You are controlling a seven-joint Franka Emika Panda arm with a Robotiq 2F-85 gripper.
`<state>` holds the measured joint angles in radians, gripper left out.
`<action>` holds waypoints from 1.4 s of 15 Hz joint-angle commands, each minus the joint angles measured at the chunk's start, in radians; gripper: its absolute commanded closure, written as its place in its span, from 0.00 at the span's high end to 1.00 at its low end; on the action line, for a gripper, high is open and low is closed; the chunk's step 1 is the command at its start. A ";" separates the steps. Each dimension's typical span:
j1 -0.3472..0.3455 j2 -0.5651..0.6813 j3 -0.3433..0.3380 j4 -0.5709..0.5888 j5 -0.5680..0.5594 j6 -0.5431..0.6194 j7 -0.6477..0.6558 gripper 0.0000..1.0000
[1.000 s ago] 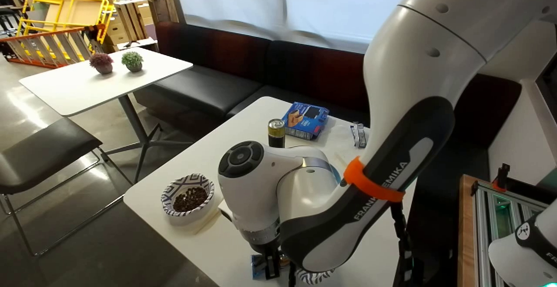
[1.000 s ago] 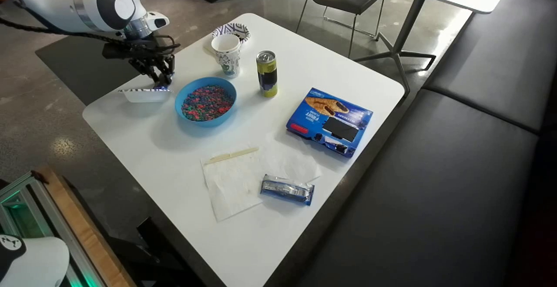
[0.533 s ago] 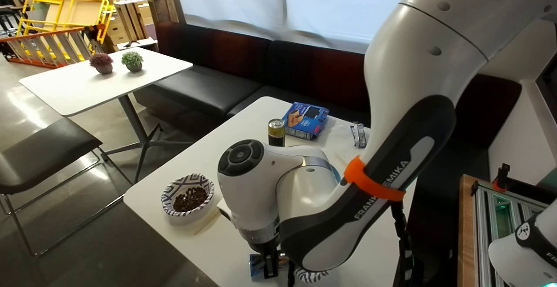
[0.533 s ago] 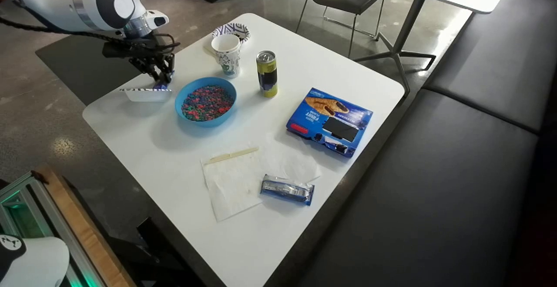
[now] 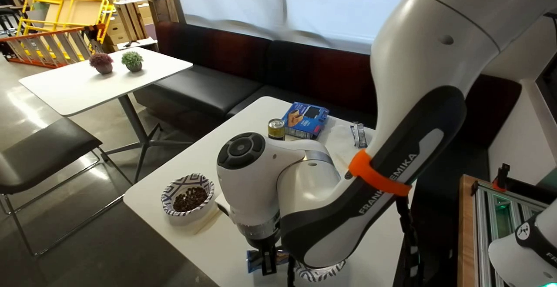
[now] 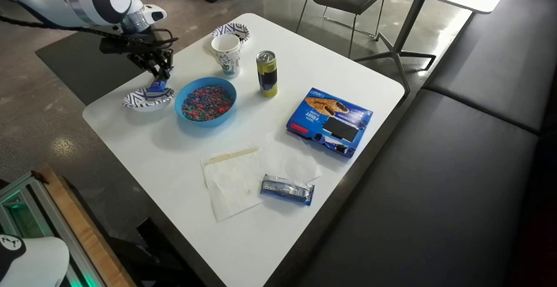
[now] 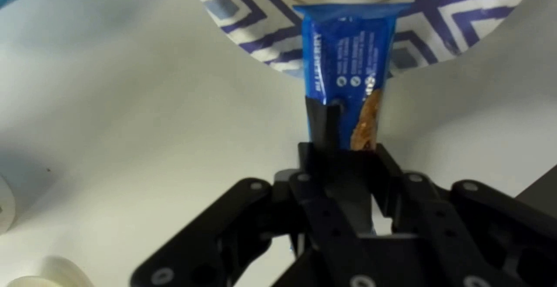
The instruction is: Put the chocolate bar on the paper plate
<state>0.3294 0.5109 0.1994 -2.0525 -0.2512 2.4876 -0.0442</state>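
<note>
Blueberry bar [image 7: 350, 56] clamped in the gripper [image 6: 161, 75], jaws closed near its middle. In wrist view, long axis runs up-down, upper end pointing over striped rim of the paper plate [image 7: 272, 21]; contact unclear.

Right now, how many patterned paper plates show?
2. One paper plate is under the tip of the blueberry bar in the end effector; the other plate, holding brown pieces, stands partly behind the paper cup in an exterior view. None seems wholly hidden.
</note>
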 commanded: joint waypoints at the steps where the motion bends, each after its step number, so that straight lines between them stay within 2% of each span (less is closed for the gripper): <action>1: 0.003 -0.047 -0.002 -0.050 0.001 0.018 0.010 0.35; 11: -0.017 -0.152 0.012 -0.169 0.027 0.041 0.015 0.36; 18: -0.046 -0.238 0.017 -0.289 0.065 0.113 0.010 0.35; 21: -0.056 -0.277 0.018 -0.340 0.081 0.136 0.010 0.32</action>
<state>0.2910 0.2967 0.2033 -2.3137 -0.1999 2.5852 -0.0364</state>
